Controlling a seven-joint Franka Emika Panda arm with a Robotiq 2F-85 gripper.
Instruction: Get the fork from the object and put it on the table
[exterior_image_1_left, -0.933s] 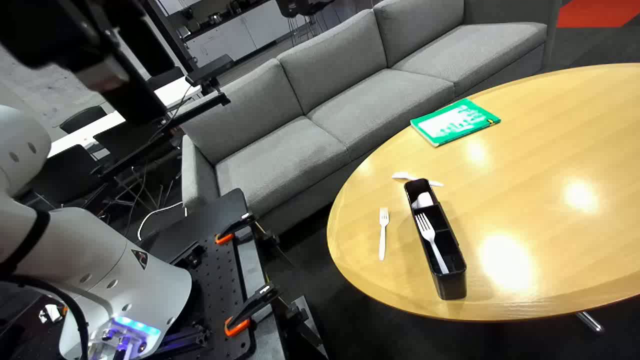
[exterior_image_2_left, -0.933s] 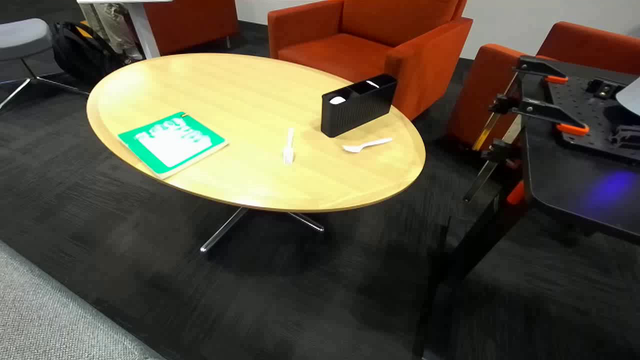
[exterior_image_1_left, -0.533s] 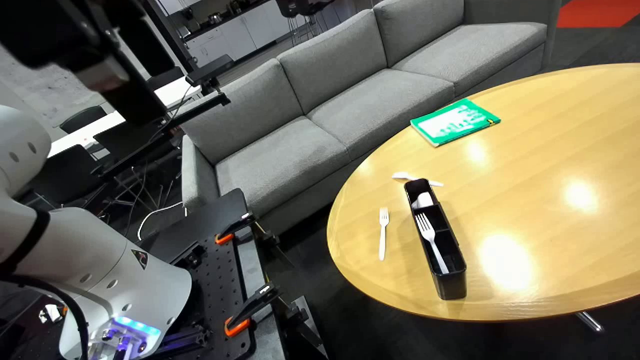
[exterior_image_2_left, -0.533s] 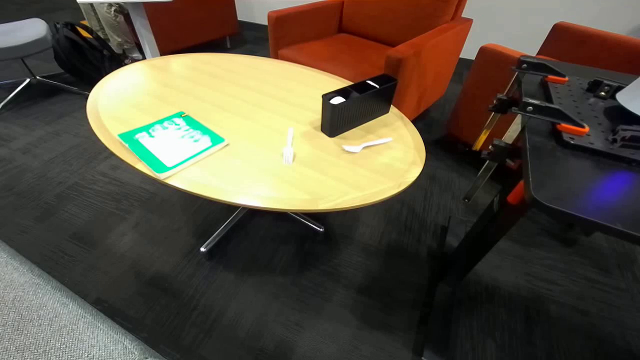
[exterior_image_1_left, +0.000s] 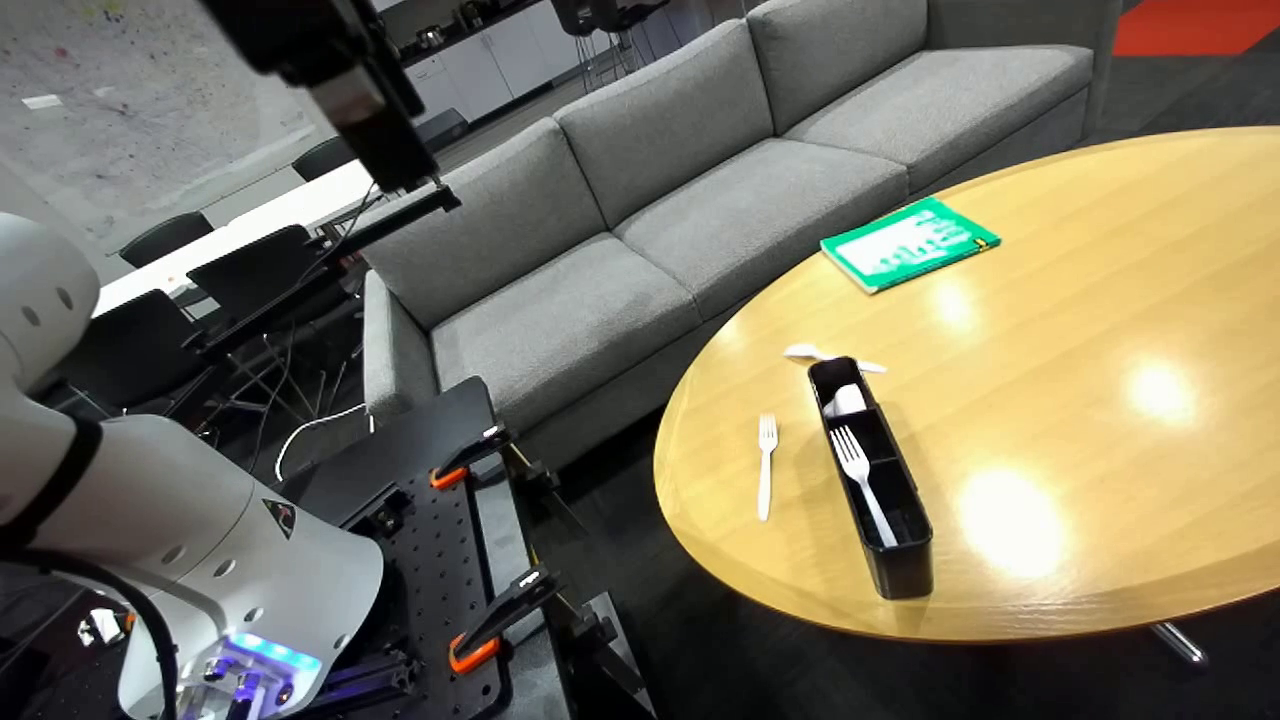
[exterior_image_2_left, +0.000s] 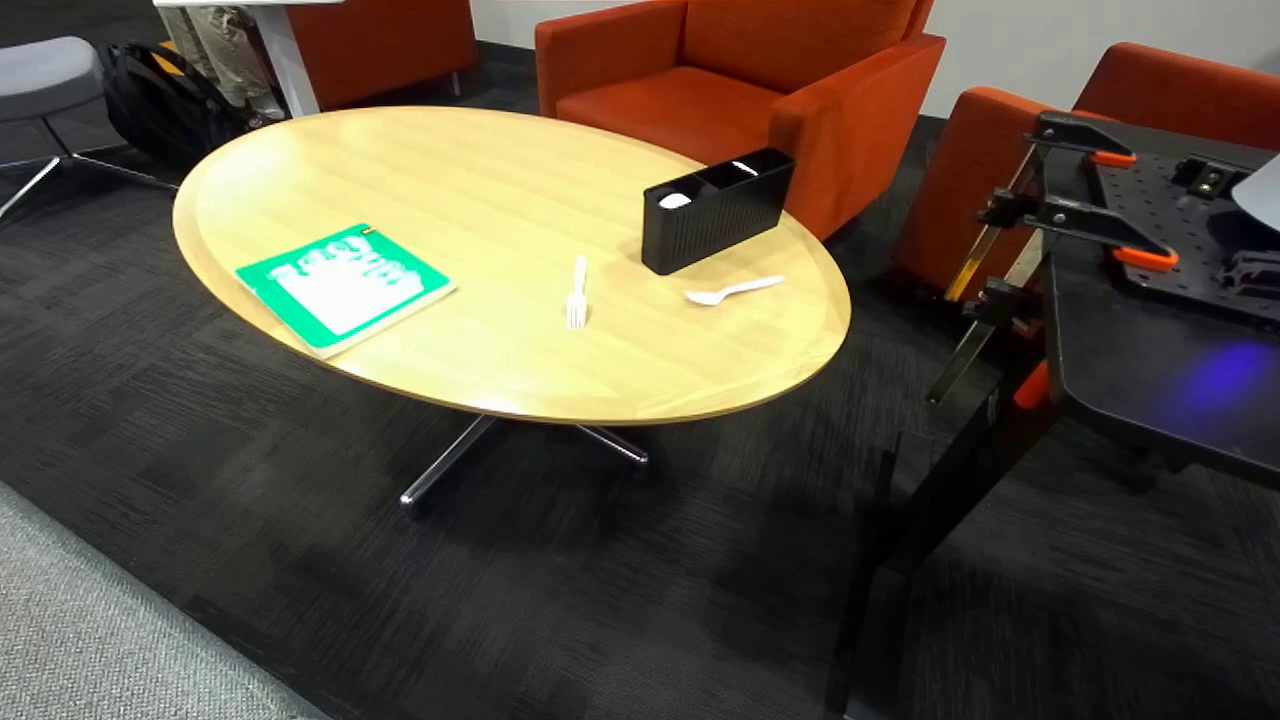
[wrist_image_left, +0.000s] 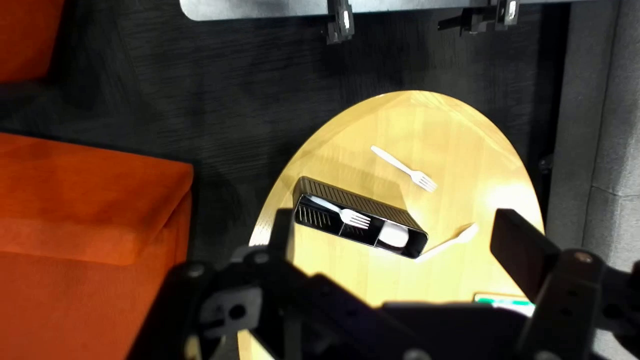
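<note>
A white fork (exterior_image_1_left: 865, 485) lies across the top of a black divided holder (exterior_image_1_left: 902, 572). In the wrist view the fork (wrist_image_left: 354, 218) spans two compartments, tines towards the middle. The holder (exterior_image_2_left: 720, 222) stands on the wooden oval table (exterior_image_2_left: 430, 180). A white rounded piece (wrist_image_left: 393, 234) sits in the holder's end compartment. Another white fork (exterior_image_2_left: 577, 295) lies on the table beside the holder. A white spoon (exterior_image_2_left: 735, 290) lies near it. My gripper (wrist_image_left: 393, 227) is open and empty, high above the table, its fingers wide apart. In an exterior view the arm's black end is blurred at upper left.
A green and white book (exterior_image_2_left: 345, 285) lies on the table. A grey sofa (exterior_image_1_left: 640, 270) runs along one side. An orange armchair (exterior_image_2_left: 720, 100) stands close to the holder's end of the table. Clamps (exterior_image_1_left: 500, 610) stick out from the robot's black base table (exterior_image_2_left: 1160, 360).
The arm's black end has moved right and slightly up in an exterior view. The forks, spoon, holder and book have not moved.
</note>
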